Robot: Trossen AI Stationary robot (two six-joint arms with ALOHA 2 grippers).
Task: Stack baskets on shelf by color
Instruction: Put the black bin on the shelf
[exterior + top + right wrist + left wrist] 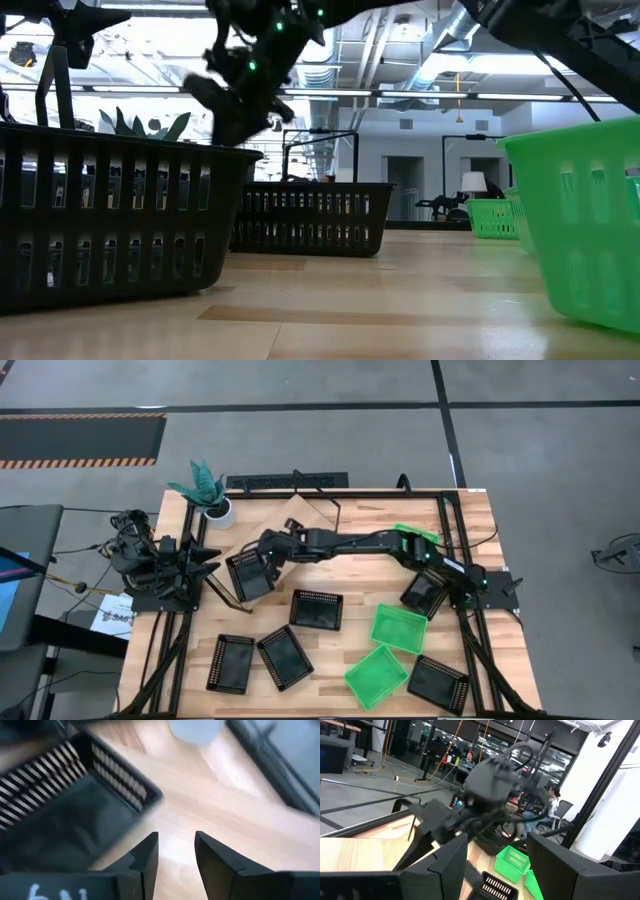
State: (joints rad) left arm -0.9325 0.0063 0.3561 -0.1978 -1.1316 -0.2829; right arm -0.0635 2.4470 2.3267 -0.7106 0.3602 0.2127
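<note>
Six black baskets [316, 609] and three bright green baskets [398, 627], shallow with slotted mesh sides, lie scattered and unstacked. One black basket [249, 574] sits tilted on the light-wood shelf [300, 518]; another [425, 592] lies near the right edge, a green one [416, 533] behind it.

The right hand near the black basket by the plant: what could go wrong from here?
1. The right hand is open and empty beside the black basket; closing now would likely grip nothing.
2. It could nudge the basket toward the potted plant.
3. The left hand waits close to the same basket, so the arms might collide.
</note>
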